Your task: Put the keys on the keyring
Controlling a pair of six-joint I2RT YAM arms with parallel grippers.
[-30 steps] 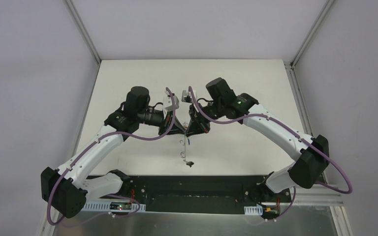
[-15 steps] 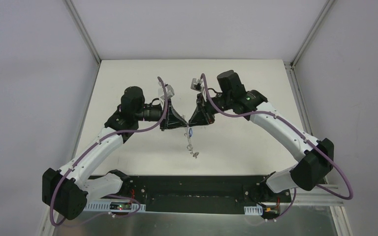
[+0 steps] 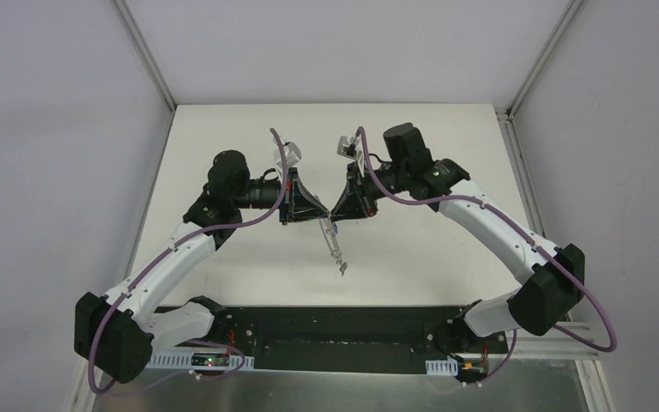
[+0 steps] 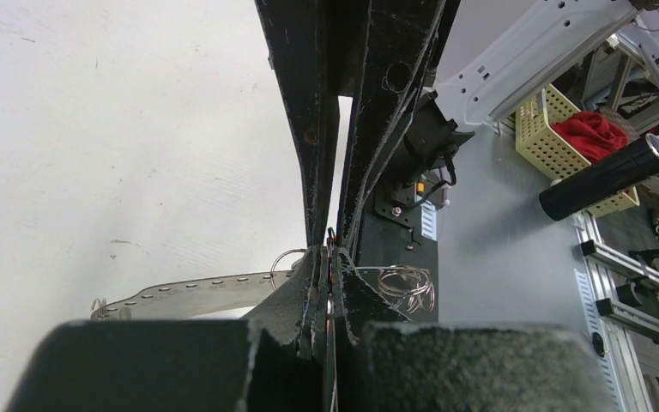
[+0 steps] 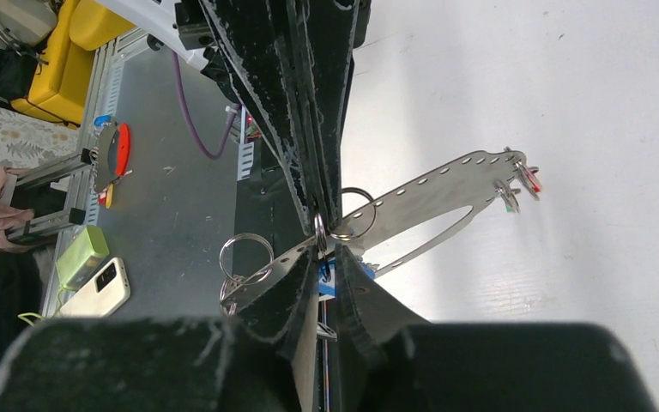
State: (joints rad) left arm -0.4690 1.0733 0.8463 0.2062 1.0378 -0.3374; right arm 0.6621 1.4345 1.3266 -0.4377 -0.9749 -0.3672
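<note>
Right gripper (image 5: 322, 263): jaws narrow, closed partway along the keyring (image 5: 433, 189). A blue tag (image 5: 326, 280) shows in the slit between its fingers; whether it is pinched or merely dangles behind them cannot be told. Left gripper (image 4: 329, 275): jaws likewise narrow, closed on the same spot of the keyring, tip to tip with the right, the two meeting over the middle of the white table (image 3: 223, 137). Keyring: a flat perforated metal band bent into a long loop, apparently held off the table, its free length slanting from the pinch toward the arm bases in the top view. Attached: a red-tagged key (image 5: 532, 181) and a green-tagged key (image 5: 506, 202) at the far end; small split rings (image 5: 247, 235) bunched by the fingertips. Step in hand, judged: working a key or its split ring onto the band at the pinch. Hazards, judged: all the weight hangs from one thin grip point, so the band may pivot or slip through the pads if either jaw eases. The far keys can act as a pendulum and jerk the loop. The crowded fingertips could collide or dislodge whatever carries the blue tag. Thin wire hidden between the pads makes a missed threading likely.
</note>
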